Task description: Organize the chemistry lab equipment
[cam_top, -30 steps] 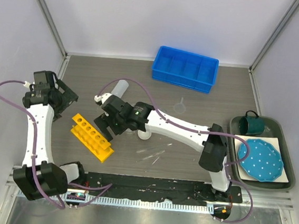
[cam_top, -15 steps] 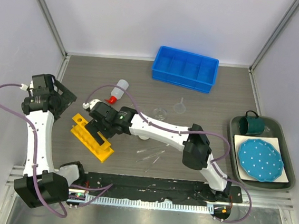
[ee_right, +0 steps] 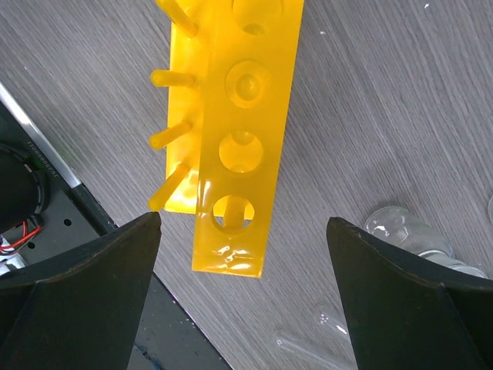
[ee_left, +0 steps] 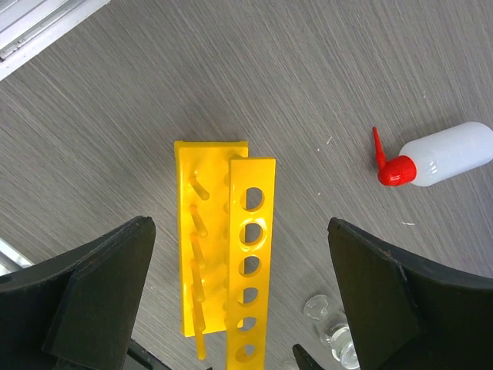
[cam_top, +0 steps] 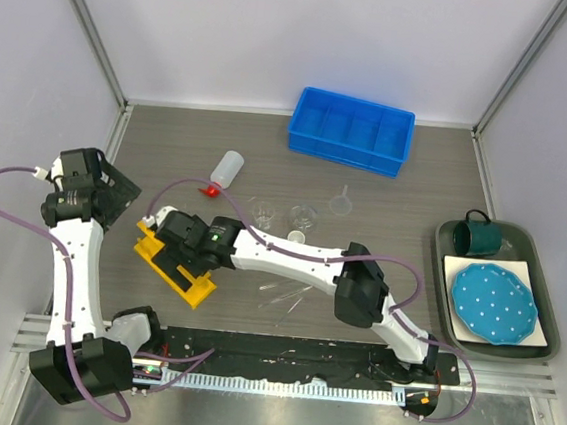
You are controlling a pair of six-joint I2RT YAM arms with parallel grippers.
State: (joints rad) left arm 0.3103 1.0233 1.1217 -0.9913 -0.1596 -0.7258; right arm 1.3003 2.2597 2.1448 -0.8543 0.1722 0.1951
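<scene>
At the tabletop's [cam_top: 387, 182] 9 o'clock side, the yellow tube rack [cam_top: 196, 282] lies with its long axis running 10 to 4 o'clock, directly beneath the right hand [cam_top: 182, 246], fingers wide apart and empty, nearer than the equally spread left hand [cam_top: 123, 192] at the rack's 10 o'clock.

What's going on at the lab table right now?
Both arms are at the yellow tube rack on the left of the table. The right hand reaches across and hangs open directly over the rack. The left hand is open too, farther off, with the rack in its view. Neither holds anything. The squeeze bottle lies on its side behind the rack. The beakers, funnel and glass tubes sit loose on the table.
</scene>
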